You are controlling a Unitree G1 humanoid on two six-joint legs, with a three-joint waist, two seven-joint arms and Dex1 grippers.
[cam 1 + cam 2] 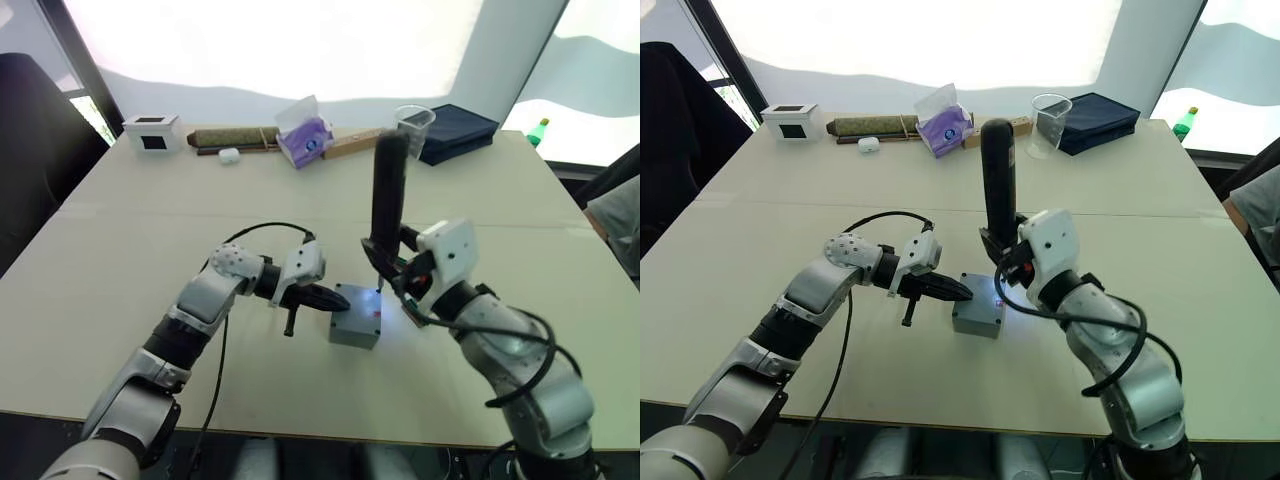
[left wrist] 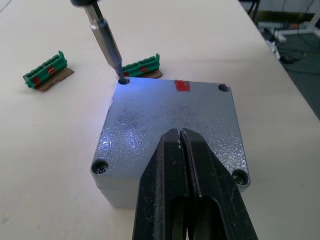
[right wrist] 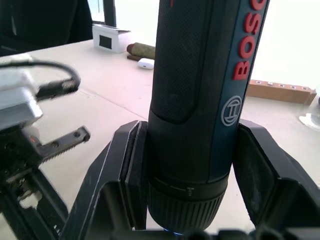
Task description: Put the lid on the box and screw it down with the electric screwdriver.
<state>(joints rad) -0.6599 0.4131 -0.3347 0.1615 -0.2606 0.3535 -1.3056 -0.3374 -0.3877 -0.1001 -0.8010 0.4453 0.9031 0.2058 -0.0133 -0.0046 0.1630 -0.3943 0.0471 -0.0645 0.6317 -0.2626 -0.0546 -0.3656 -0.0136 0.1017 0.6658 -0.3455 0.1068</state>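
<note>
The grey box (image 2: 112, 192) stands near the table's front middle with the lid (image 2: 170, 120) seated on it; a small red mark (image 2: 182, 86) shows at the lid's right edge. My left gripper (image 1: 338, 297) is shut, its fingertips (image 2: 180, 137) resting on the lid's top from the left. Just right of the box, my right gripper (image 1: 396, 268) is shut on the electric screwdriver (image 1: 387, 190) and holds it upright. The metal bit (image 2: 107, 42) stands in a corner screw hole, where a blue light shines on the lid.
Two green terminal strips (image 2: 45, 72) (image 2: 142, 66) lie just right of the box. Along the far edge stand a white cube (image 1: 152, 131), a brown roll (image 1: 235, 137), a purple tissue pack (image 1: 305, 135), a clear cup (image 1: 414, 125) and a dark blue case (image 1: 458, 130).
</note>
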